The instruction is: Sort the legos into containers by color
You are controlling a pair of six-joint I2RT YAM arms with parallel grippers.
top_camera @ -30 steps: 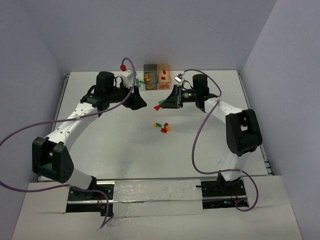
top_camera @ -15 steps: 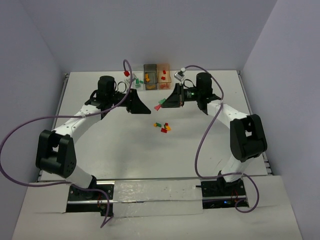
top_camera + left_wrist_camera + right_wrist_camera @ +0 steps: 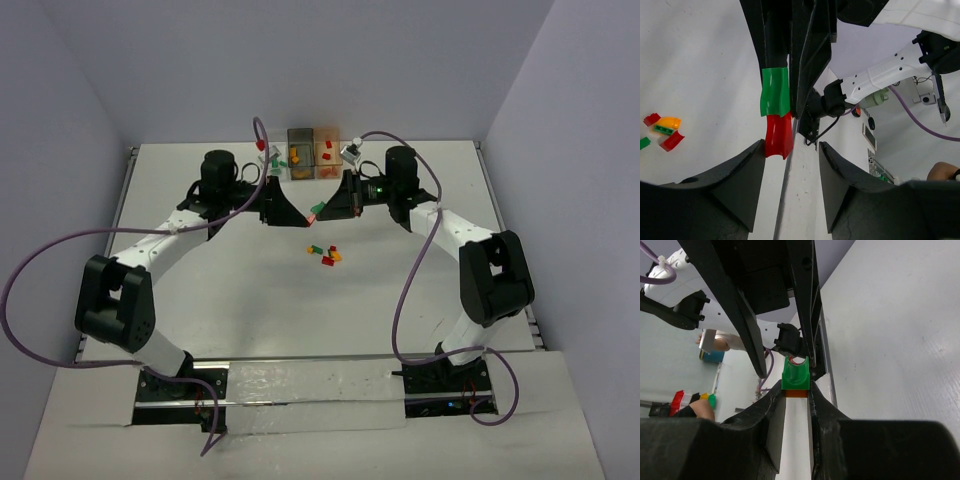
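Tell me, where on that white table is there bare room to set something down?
Bare white table lies in front, between the loose pile of tiny red, green and yellow plastic bricks and the near edge, and at both back corners. Crowded: the back middle, where three small see-through plastic boxes stand and the left hand and right hand meet.

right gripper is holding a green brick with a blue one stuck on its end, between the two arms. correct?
Not blue: the brick stuck on the end of the green brick is a red brick, as the left wrist view shows. The rest is right: the right gripper grips the green brick, between the two arms.
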